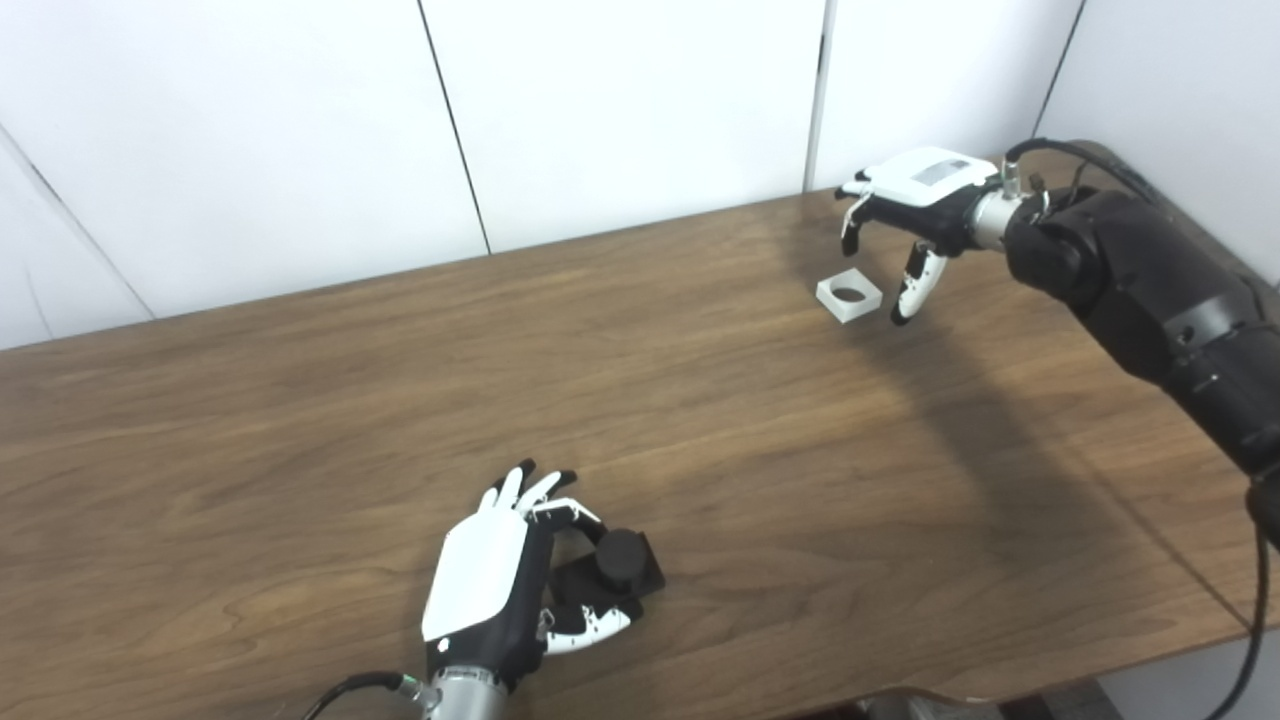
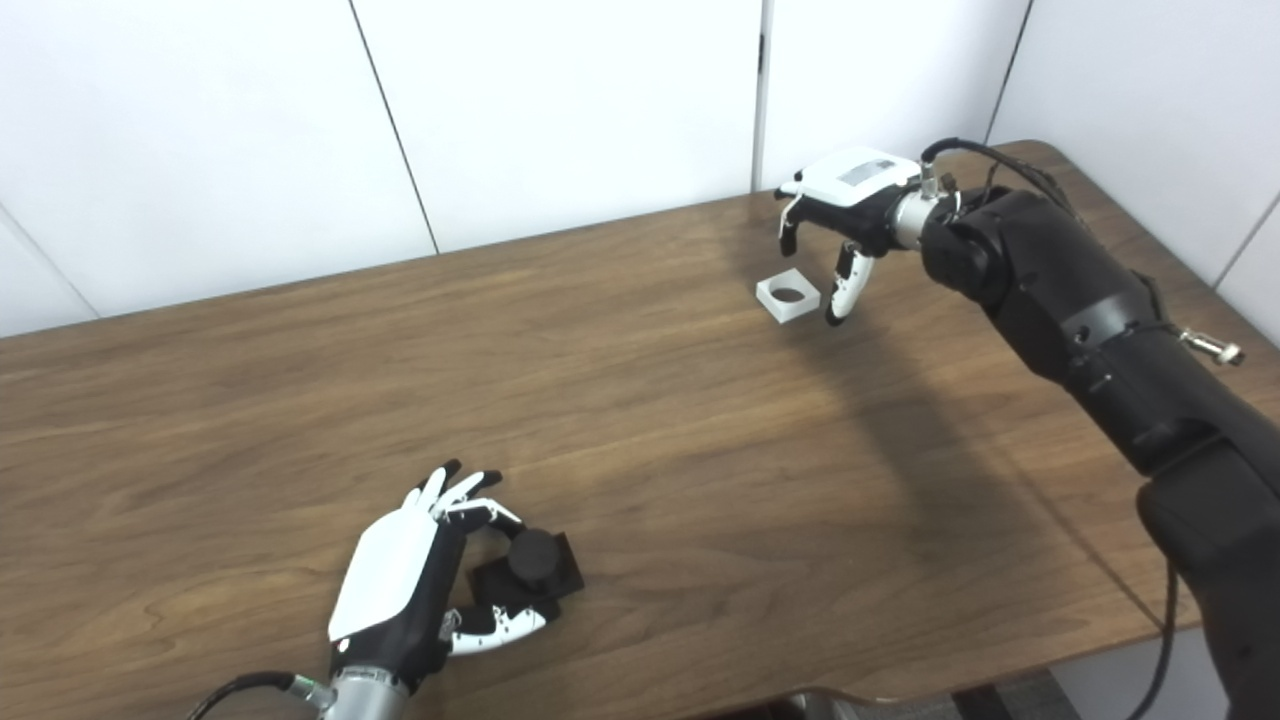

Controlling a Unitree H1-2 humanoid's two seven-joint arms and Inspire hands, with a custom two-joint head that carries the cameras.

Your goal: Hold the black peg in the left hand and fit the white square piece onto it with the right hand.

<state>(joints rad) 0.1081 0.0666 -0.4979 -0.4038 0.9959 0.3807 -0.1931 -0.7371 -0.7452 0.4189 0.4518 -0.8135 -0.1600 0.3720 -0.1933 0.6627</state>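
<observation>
A lab test booth: bare wooden table (image 1: pixel 700 400) enclosed by plain white panels (image 1: pixel 620 110).

A wooden table (image 1: pixel 300 450) — dark-grained — stands against white wall panels (image 1: pixel 620 100) behind it.

We see a matt wood-grain table (image 1: pixel 300 450), a matt black peg (image 1: pixel 622 560), a smooth white square piece (image 1: pixel 849 296) and glossy plastic-shelled hands.
</observation>
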